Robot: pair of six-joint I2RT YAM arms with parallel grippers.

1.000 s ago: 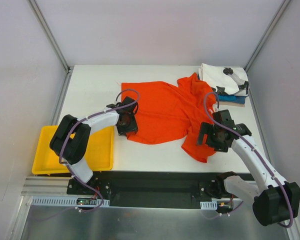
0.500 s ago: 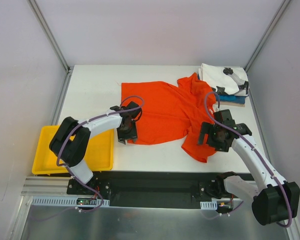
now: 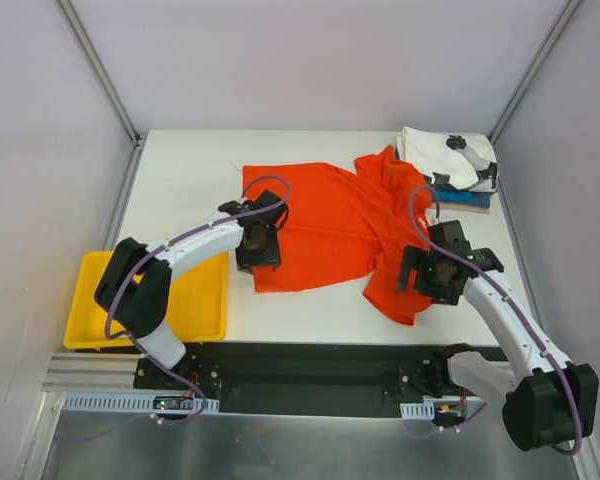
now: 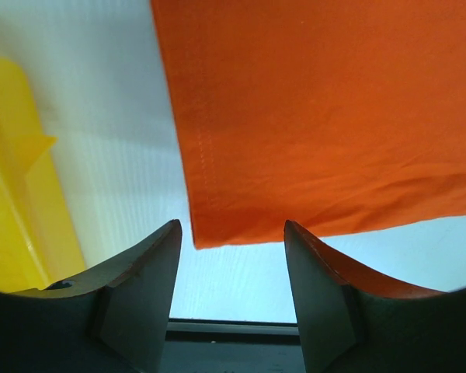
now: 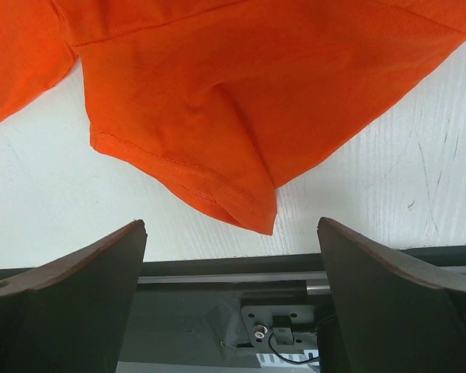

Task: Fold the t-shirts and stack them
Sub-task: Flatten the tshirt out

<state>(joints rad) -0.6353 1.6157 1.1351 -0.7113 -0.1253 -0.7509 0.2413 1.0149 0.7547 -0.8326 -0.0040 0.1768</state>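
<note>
The orange-red t-shirt (image 3: 330, 225) lies spread and rumpled on the counter (image 3: 180, 180), both tools (image 4: 231, 241) (image 5: 231, 256) spread apart, pinching nothing.

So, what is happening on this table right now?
Two arms are working on the orange shirt, which lies spread flat. The left end effector hangs open over its near-left corner; the right end effector hangs open over the near-right sleeve. Neither holds cloth. A white shirt lies folded on a blue one at the far right.
</note>
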